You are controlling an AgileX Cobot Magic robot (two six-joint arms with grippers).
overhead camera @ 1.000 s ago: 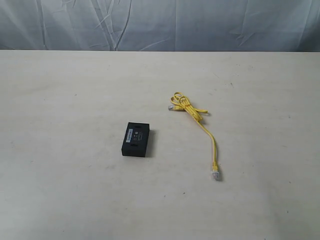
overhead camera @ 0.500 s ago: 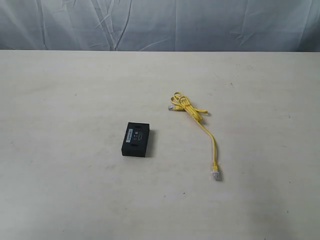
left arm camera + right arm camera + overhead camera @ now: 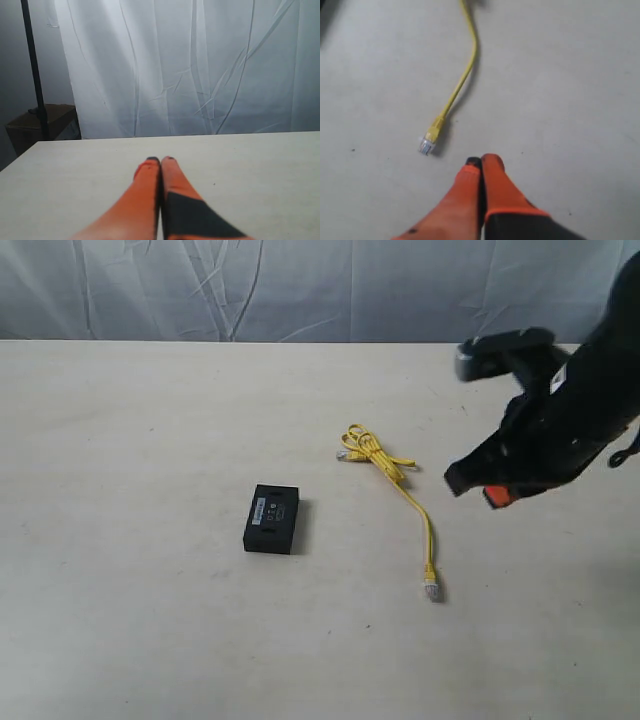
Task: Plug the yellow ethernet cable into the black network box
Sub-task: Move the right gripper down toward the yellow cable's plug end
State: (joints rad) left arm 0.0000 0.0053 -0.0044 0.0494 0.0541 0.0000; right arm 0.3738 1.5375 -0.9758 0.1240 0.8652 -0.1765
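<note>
The black network box lies flat on the table left of centre, white label on top. The yellow ethernet cable lies to its right, coiled at the far end, its free clear plug nearest the camera. My right gripper hangs above the table right of the cable, orange fingers pressed together and holding nothing. In the right wrist view the cable and its plug lie just ahead of the shut right gripper. In the left wrist view my left gripper is shut over bare table.
A pale table carries everything. A wrinkled white curtain hangs behind its far edge. The left wrist view shows a dark pole and a brown box beyond the table's edge.
The right arm has come into the exterior view from the right and now hangs beside the cable. Box and cable have not moved.
</note>
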